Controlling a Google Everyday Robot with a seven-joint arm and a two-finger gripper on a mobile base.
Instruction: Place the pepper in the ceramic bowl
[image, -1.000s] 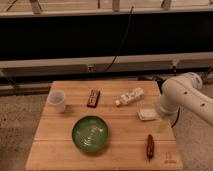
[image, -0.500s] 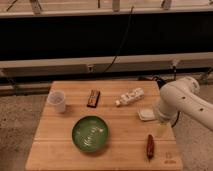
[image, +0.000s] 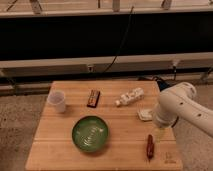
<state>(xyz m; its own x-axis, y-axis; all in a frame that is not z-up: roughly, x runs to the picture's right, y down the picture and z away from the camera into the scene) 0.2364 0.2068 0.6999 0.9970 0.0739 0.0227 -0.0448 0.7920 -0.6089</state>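
Arm (image: 177, 102): swung a little inward over the table's right edge since a second ago; every tabletop item unmoved.
Pepper (image: 149, 146): dark red, lying flat on the wooden table (image: 122, 127) near its front right corner, untouched.
Gripper (image: 160, 133): hanging just beside the pepper's far end, fingers apart, holding nothing.
Ceramic bowl (image: 80, 127): green, empty, front centre-left, well apart from the pepper.
White dish (image: 145, 115): small, behind the pepper, next to the arm.
Back row: white bottle (image: 129, 96) lying on its side, dark bar (image: 93, 98), white cup (image: 57, 101) upright.
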